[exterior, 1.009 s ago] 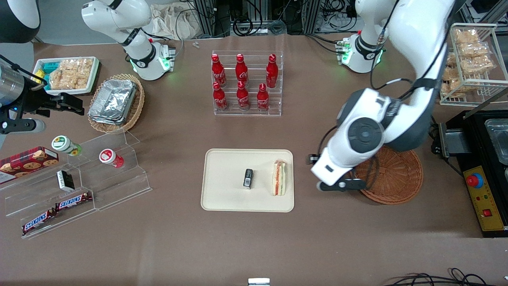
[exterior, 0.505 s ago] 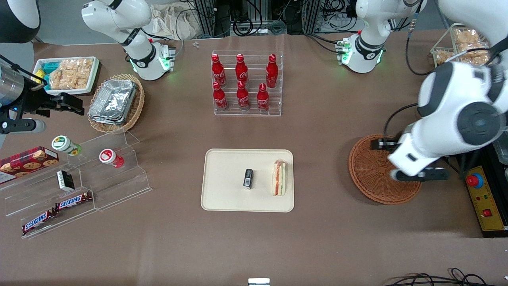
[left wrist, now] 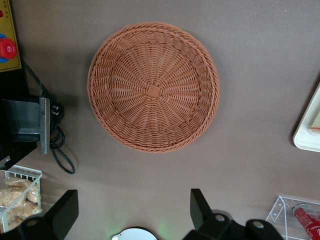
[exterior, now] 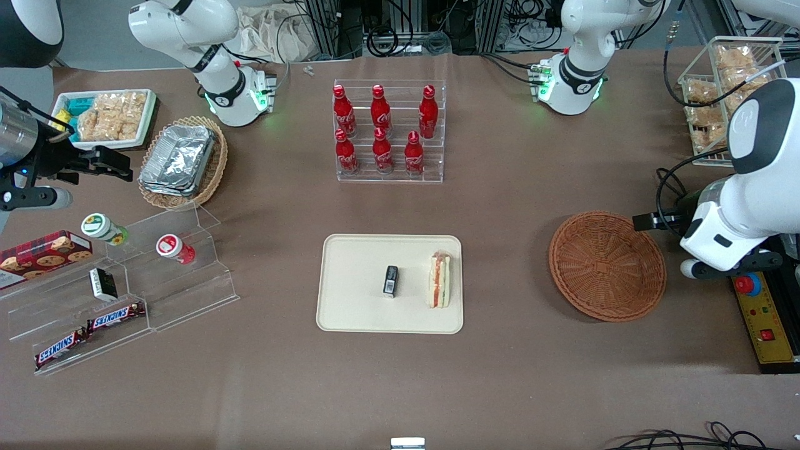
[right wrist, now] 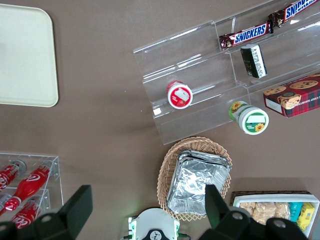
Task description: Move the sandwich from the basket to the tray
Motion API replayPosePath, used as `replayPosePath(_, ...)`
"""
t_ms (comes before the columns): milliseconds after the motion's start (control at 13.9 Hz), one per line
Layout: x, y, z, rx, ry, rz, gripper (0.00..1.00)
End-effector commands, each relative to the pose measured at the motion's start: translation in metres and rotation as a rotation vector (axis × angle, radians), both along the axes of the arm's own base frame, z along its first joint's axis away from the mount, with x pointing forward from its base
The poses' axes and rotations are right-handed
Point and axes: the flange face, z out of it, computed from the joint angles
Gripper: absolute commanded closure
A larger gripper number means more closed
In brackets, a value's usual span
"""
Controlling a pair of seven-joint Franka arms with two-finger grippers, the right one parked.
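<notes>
The sandwich (exterior: 439,279), a pale wedge with red and green filling, lies on the cream tray (exterior: 350,312) near the tray's edge toward the working arm's end. The round reddish-brown basket (exterior: 606,265) stands empty beside the tray; the left wrist view shows its bare woven bottom (left wrist: 153,90). My gripper (exterior: 719,270) hovers past the basket's rim, toward the working arm's end of the table, short of the black control box. In the left wrist view my gripper (left wrist: 132,212) is open, with its dark fingers (left wrist: 199,207) wide apart and nothing between them.
A small black box (exterior: 390,280) lies mid-tray. A clear rack of red bottles (exterior: 389,134) stands farther from the camera than the tray. A control box with a red button (exterior: 749,284) and a wire rack of snacks (exterior: 731,94) sit near the gripper. Acrylic steps (exterior: 187,281) hold snacks.
My arm has swung from beside the tray, across the basket, to the working arm's end of the table. The sandwich has stayed on the tray and the basket is now uncovered.
</notes>
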Motion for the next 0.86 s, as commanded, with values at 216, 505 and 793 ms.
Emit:
replayPosePath(216, -0.017, 0.02, 0.026, -0.009, -0.007, -0.064, 0.01)
replayPosePath(505, -0.014, 0.036, 0.03, -0.009, -0.018, -0.03, 0.01)
replayPosePath(793, -0.013, 0.05, 0.028, -0.028, -0.014, 0.015, 0.01)
